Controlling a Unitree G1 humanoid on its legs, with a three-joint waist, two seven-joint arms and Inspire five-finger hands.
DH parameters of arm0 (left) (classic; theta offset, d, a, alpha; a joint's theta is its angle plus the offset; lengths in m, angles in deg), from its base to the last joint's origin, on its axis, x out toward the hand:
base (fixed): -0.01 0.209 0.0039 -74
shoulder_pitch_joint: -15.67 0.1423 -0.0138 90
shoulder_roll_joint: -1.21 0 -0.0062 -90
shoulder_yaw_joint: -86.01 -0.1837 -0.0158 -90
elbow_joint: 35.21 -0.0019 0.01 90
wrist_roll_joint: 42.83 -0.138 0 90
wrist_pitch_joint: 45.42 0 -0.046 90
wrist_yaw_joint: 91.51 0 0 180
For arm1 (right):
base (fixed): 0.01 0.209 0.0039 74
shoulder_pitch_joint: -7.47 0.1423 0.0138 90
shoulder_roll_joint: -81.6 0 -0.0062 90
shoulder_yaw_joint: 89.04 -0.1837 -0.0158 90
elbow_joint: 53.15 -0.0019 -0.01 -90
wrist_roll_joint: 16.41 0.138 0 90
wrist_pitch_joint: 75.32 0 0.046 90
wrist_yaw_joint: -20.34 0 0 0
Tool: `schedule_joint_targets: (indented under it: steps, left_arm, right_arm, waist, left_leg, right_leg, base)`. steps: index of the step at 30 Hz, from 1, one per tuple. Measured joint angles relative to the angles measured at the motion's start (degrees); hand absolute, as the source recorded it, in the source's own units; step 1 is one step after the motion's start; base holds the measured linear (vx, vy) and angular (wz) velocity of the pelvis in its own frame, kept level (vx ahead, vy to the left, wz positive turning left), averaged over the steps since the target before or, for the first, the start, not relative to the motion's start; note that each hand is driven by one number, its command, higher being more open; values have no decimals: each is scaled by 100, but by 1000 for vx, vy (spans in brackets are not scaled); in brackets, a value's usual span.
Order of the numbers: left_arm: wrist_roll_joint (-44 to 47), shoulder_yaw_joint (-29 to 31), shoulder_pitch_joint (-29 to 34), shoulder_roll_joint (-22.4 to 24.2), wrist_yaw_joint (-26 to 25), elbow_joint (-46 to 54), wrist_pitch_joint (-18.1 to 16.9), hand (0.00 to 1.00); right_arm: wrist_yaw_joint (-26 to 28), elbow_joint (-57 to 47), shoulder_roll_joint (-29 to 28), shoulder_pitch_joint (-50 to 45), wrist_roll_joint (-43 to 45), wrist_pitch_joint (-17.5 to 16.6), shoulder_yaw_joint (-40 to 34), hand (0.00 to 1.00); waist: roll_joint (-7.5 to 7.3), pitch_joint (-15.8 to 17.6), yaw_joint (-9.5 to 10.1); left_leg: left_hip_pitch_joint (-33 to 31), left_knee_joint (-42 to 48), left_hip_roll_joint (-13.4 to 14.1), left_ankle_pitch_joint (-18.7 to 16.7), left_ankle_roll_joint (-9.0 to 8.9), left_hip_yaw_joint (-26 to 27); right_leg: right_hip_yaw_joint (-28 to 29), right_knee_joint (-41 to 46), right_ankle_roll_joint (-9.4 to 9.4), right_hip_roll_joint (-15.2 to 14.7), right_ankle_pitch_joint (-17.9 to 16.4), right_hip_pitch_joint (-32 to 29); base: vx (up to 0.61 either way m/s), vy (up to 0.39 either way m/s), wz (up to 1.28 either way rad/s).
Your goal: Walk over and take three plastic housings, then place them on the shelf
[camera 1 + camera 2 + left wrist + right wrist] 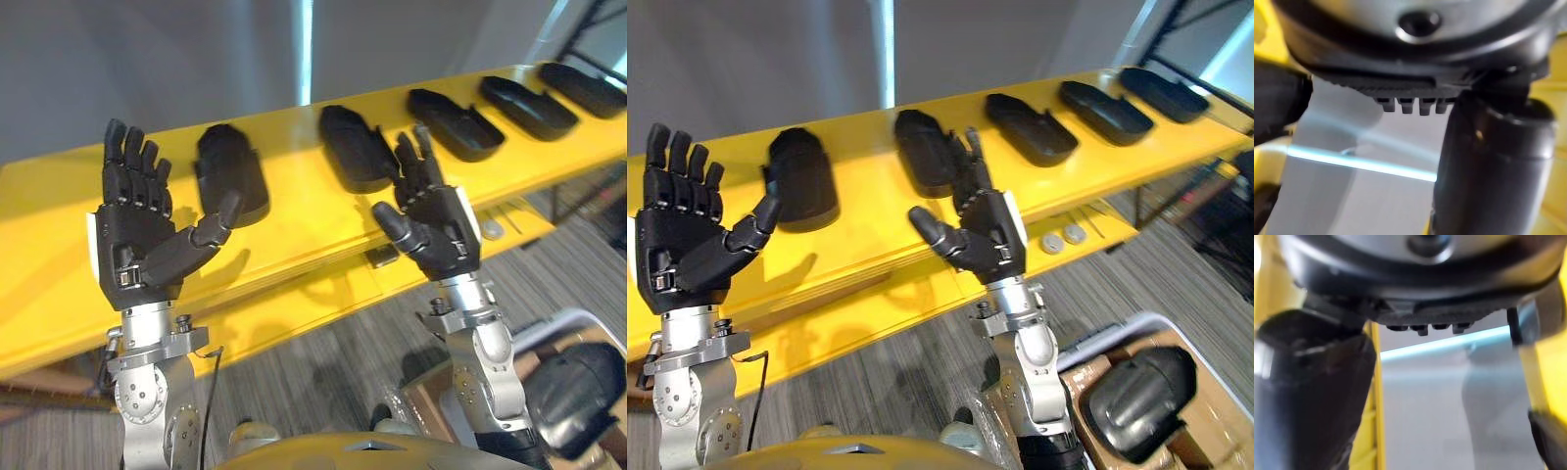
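Several black plastic housings lie in a row on the yellow shelf [294, 220]: one [232, 171] behind my left hand, one [355, 147] behind my right hand, others [456, 122] further right. My left hand [137, 240] is raised in front of the shelf, fingers straight, thumb out, holding nothing. My right hand [441, 230] is raised the same way, open and empty. Another black housing [1136, 397] lies in a box at the lower right. In the wrist views each thumb [1493, 161] [1312, 391] stands apart from the fingers.
A lower yellow ledge [921, 284] juts out under the shelf top and carries two small round silver pieces [1063, 238]. The white-rimmed box [578, 315] stands on the grey striped floor [323, 372] by my right side. A grey wall rises behind the shelf.
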Motion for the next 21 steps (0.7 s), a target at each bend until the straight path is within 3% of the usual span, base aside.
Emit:
schedule_joint_targets:
  steps: [3, 7, 11, 14, 16, 18, 19, 20, 21]
  left_arm:
    - [94, -134, -59, 13, 101, -3, 31, 100]
    - [616, -359, -58, 58, 177, -135, 169, 100]
    - [673, -649, -41, 46, -17, -376, 277, 100]
    - [669, -812, -8, 24, -185, -405, 498, 100]
    - [676, -825, 154, -71, -342, -402, 686, 100]
    - [692, -822, 241, -132, -353, -390, 775, 100]
    - [702, -812, 224, -129, -306, -389, 784, 100]
    - [699, -736, 215, -122, -153, -390, 825, 100]
    - [700, -706, 227, -115, -115, -391, 859, 100]
  right_arm:
    - [-617, -36, -102, -338, -272, 96, -517, 100]
    - [-1541, -146, -303, -997, -632, 485, -1392, 100]
    - [-1672, -285, -528, -1689, -324, 499, -1823, 100]
    - [-1536, -652, -704, -1960, -200, 467, -1741, 100]
    - [-1307, -651, -651, -1884, -202, 361, -1467, 100]
    - [-1202, -616, -473, -1627, -203, 289, -1339, 100]
    - [-1201, -547, -336, -1425, -204, 251, -1293, 100]
    - [-1259, -331, -247, -1091, -200, 263, -1242, 100]
    - [-1301, -249, -261, -1026, -199, 270, -1191, 100]
  waist:
    - [92, -58, -202]
    - [250, -104, -563]
    - [340, -84, -884]
    - [363, -57, -910]
    - [350, -28, -780]
    - [482, -30, -587]
    - [559, -2, -579]
    - [583, 28, -485]
    - [561, 54, -420]
  left_leg:
    - [148, 14, 30, -111, -46, 504]
    - [348, 183, 79, -358, -106, 1234]
    - [607, 405, 148, -621, -106, 1707]
    - [542, 898, 121, -1035, 324, 1161]
    - [266, 1522, 31, -1419, 912, -101]
    - [92, 1643, -108, -1715, 1115, -746]
    - [4, 1605, -142, -1903, 1067, -861]
    - [-51, 1465, -237, -1913, 816, -852]
    - [-50, 1439, -250, -1881, 759, -838]
  right_leg:
    - [476, -84, -20, 118, 113, -185]
    - [1213, -188, -25, 315, 265, -428]
    - [1730, -187, -18, 511, 299, -480]
    - [2335, -171, -76, 696, 346, -696]
    - [2803, -161, -281, 864, 256, -863]
    - [2949, -175, -303, 914, 231, -1096]
    - [2945, -175, -303, 908, 229, -1214]
    - [2944, -146, -318, 829, 221, -1365]
    - [2941, -88, -325, 814, 219, -1398]
  base:
    - [14, 26, -89]
    - [19, 22, -88]
    - [-7, 13, -82]
    - [-73, -24, -111]
    - [-116, -6, -116]
    - [-170, 85, -88]
    - [-210, 163, -44]
    - [-160, 140, -11]
    - [-115, 84, -3]
